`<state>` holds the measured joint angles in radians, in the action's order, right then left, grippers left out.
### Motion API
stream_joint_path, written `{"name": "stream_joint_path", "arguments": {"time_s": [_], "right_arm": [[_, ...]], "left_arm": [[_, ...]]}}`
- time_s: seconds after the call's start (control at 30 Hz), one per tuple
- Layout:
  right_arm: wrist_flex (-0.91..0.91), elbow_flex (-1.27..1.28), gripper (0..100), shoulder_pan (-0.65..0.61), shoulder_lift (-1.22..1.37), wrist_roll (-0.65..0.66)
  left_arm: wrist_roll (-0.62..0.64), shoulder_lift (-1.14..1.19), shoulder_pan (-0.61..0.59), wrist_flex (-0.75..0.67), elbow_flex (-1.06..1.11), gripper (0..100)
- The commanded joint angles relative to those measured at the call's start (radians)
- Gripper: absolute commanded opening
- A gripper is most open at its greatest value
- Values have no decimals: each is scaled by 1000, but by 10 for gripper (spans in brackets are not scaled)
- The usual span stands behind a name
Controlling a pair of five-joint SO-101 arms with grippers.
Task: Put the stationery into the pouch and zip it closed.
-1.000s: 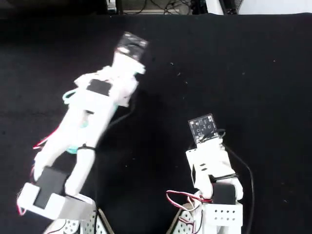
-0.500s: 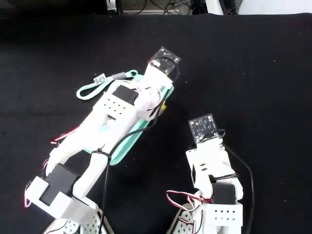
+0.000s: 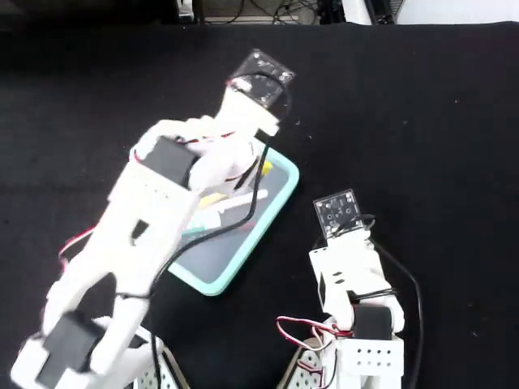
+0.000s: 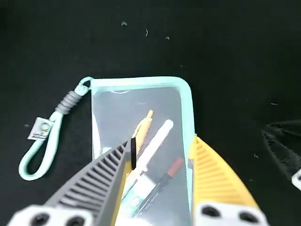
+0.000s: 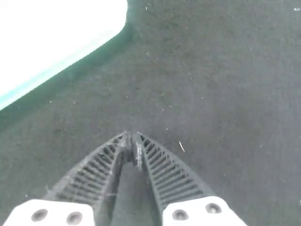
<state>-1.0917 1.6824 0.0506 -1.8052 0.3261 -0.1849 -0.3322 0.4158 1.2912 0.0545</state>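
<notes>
One pouch [image 4: 141, 83], one strap [image 4: 35, 157], at least three pens [image 4: 157, 139].

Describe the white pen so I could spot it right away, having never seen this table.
On the black table lies a flat see-through pouch with a mint-green border. Pens lie side by side inside it. The white pen sits between a yellow pen and a dark pen with a red end, and is the only one with a white barrel.
</notes>
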Motion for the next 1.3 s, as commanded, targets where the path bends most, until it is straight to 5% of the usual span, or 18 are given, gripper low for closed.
{"name": "stream_joint_path", "arguments": {"time_s": [0.0, 0.1, 0.37, 0.57, 0.9, 1.1, 1.27], "right_arm": [[-6, 4, 14, 5, -54, -11], [-6, 4, 14, 5, -54, -11], [-6, 4, 15, 3, -54, -11], [-6, 4, 15, 3, -61, -11], [-150, 2, 14, 6, -61, -20], [-201, 2, 14, 64, -61, -298], [-199, 2, 14, 72, -59, -336]], "left_arm": [[-60, -130, -93, 48, 30, 177], [-71, -239, -208, 127, 122, 14], [-75, -657, -470, 204, 513, 31], [-75, -971, -657, 37, 905, 32], [-77, -1505, -676, -23, 1372, 32], [-74, -1453, -682, -21, 1458, 30], [-71, -1490, -682, -23, 1596, 30]]}}
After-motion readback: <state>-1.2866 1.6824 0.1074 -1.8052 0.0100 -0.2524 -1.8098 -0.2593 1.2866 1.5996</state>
